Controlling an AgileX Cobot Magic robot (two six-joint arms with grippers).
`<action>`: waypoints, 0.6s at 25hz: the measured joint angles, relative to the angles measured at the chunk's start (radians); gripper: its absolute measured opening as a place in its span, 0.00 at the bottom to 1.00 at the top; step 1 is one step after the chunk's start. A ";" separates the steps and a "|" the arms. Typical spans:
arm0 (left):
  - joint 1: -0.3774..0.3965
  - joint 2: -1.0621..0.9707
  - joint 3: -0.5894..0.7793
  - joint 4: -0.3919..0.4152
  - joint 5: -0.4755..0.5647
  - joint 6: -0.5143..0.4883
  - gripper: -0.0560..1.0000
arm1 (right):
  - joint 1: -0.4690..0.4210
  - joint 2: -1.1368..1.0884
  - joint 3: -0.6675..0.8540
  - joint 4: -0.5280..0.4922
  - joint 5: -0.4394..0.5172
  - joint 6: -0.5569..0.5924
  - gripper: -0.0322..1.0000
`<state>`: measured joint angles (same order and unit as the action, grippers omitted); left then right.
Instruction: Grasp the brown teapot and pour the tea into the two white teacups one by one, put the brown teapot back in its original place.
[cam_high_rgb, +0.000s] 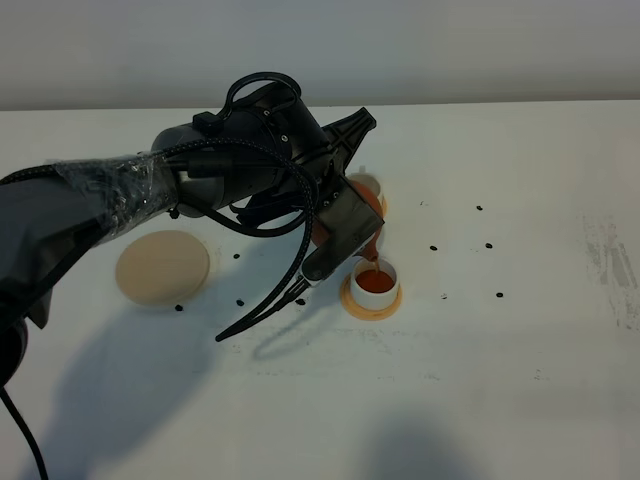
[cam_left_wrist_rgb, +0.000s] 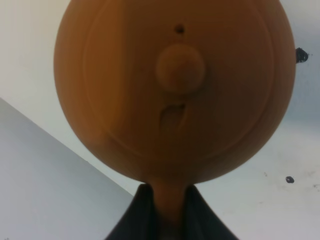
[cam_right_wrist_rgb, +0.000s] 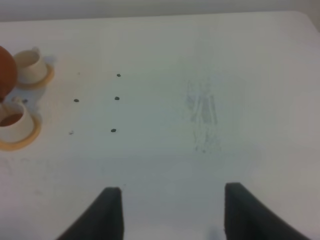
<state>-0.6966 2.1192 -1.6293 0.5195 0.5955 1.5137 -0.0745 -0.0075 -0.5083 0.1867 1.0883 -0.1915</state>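
While left hand pinches brown teapot over white table, right hand spread; black dots, scuffs, grey wall.

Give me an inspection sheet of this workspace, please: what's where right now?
Surface: white table, scuffed near its right edge.
Job's things: teapot tilted, pouring tea into near cup on orange coaster; far cup looks empty; beige disc bare.
Clutter: small black specks.
Claws: left claw shut on teapot handle; right claw open, empty.
Cables: black cables loop along left arm.
Surroundings: plain pale wall.
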 joint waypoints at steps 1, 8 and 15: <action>0.000 0.000 0.000 0.000 -0.002 0.003 0.16 | 0.000 0.000 0.000 0.000 0.000 0.000 0.46; 0.000 0.000 0.000 0.006 -0.002 0.013 0.16 | 0.000 0.000 0.000 0.000 0.000 0.000 0.46; 0.000 0.000 0.000 0.030 -0.002 0.015 0.16 | 0.000 0.000 0.000 0.000 0.000 0.000 0.46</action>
<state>-0.6966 2.1192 -1.6293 0.5497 0.5931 1.5286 -0.0745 -0.0075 -0.5083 0.1867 1.0883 -0.1915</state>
